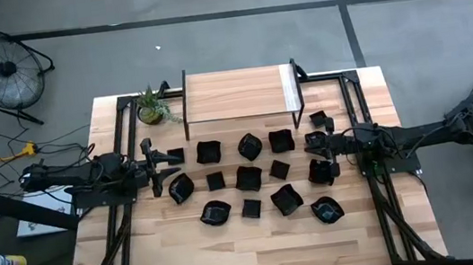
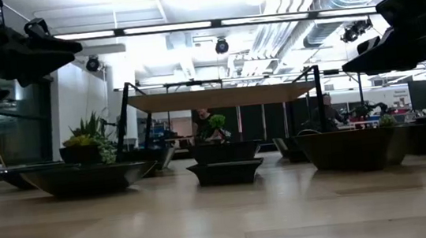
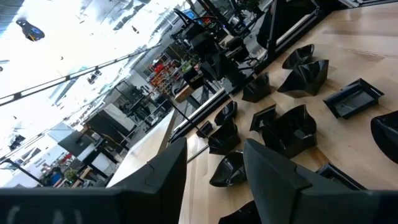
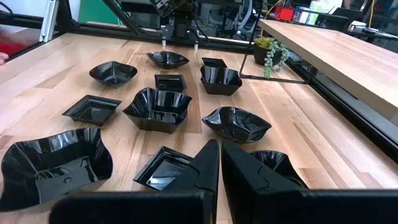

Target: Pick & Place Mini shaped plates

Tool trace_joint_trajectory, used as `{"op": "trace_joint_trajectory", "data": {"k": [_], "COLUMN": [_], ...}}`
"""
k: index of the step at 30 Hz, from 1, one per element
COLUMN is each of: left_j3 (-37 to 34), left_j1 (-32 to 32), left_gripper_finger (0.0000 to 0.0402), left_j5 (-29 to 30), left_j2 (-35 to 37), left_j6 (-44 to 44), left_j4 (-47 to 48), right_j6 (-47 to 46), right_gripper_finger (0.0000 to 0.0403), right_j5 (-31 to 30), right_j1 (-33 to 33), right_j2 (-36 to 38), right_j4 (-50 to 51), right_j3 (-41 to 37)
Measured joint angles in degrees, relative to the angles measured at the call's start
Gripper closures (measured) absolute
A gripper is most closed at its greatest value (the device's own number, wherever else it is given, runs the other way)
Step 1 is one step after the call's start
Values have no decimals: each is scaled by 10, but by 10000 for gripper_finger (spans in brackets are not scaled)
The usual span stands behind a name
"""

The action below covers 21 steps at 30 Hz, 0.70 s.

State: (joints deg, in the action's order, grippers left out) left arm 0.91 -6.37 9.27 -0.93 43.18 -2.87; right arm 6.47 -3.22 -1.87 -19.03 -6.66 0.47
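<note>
Several mini shaped plates, small glossy black dishes, rest on their bases in rows on the wooden table, among them a wavy-rimmed one (image 1: 248, 178) (image 4: 158, 107) and a square one (image 1: 251, 208) (image 4: 92, 109). My left gripper (image 1: 164, 166) (image 3: 214, 171) hangs open at the left end of the rows, raised above the table, with nothing between its fingers. My right gripper (image 1: 312, 144) (image 4: 219, 163) hangs shut at the right end, also raised, facing the plates. In the low view both grippers (image 2: 51, 50) (image 2: 368, 51) are well above the plates.
A raised wooden shelf (image 1: 236, 94) on black legs stands at the table's far side, with a small potted plant (image 1: 152, 108) at its left. Black frame rails (image 1: 119, 129) run along the table's left and right sides. Bare wood (image 1: 252, 257) lies along the near edge.
</note>
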Motion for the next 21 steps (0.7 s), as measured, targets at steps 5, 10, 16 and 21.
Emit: {"op": "trace_joint_trajectory", "data": {"k": [5, 10, 16, 21], "left_j3": [0, 0, 0, 0], "left_j1": [0, 0, 0, 0], "left_gripper_finger": [247, 247, 247, 247], "left_j5": [0, 0, 0, 0], "left_j2": [0, 0, 0, 0], "left_j6": [0, 0, 0, 0], "left_j4": [0, 0, 0, 0], "right_j6": [0, 0, 0, 0], "right_gripper_finger": [391, 391, 391, 391], "right_j5": [0, 0, 0, -43], "right_j1": [0, 0, 0, 0], "right_j2": [0, 0, 0, 0], "right_j4": [0, 0, 0, 0], "right_j3": [0, 0, 0, 0]}}
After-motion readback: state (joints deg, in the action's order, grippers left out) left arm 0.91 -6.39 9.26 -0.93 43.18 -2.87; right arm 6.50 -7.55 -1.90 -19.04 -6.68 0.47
